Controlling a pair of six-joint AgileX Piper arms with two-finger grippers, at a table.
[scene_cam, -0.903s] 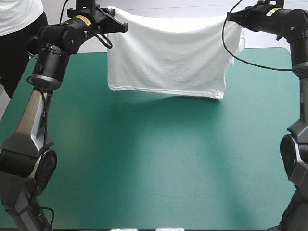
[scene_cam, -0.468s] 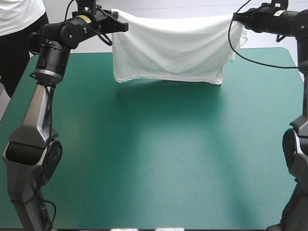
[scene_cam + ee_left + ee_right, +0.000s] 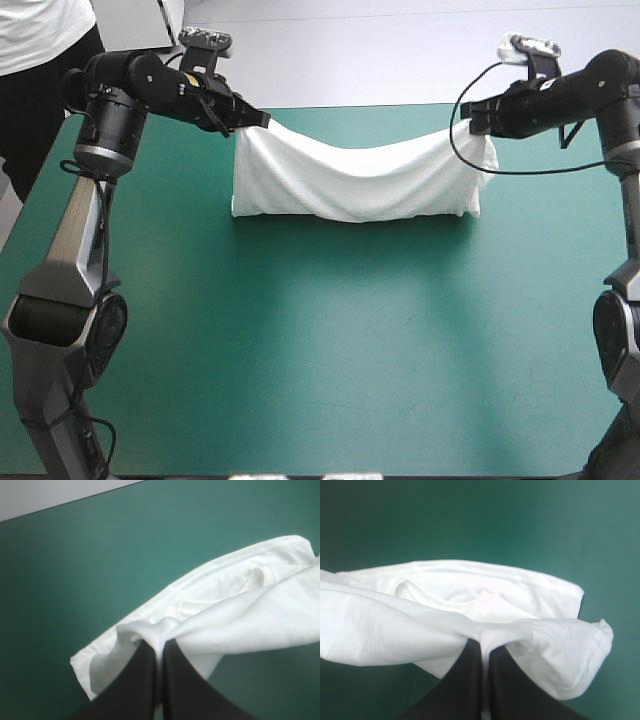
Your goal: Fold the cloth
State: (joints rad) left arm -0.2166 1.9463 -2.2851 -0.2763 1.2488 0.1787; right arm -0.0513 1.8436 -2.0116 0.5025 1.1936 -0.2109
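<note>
**1. Worktop** (image 3: 330,350). Broad flat table surface under a teal-green cover. It carries item 2 toward its twelve o'clock edge.

**2. T-shirt** (image 3: 355,185). White, short-sleeved garment of thin soft fabric.
- Place: the lower layers rest on the cover in a long band running from nine to three o'clock. The upper edge is held up at both ends and sags in the middle.
- Handling: we judge it light and quite limp. It keeps no shape of its own and drapes wherever it is unsupported. It wrinkles readily, and its layers may slide over one another. It is not fragile.
- Where to hold: we would take it at the corners and hemmed edges. All layers should be pinched together, at both ends at once, so the edge between them runs straight.

**3. Left gripper** (image 3: 258,120). Two broad black fin-shaped fingers, pressed together on a bunched corner at the garment's ten o'clock.

**4. Right gripper** (image 3: 475,122). Same pattern, fingers likewise clamped on gathered fabric at the garment's two o'clock. A hemmed fold hangs beside it.
</note>
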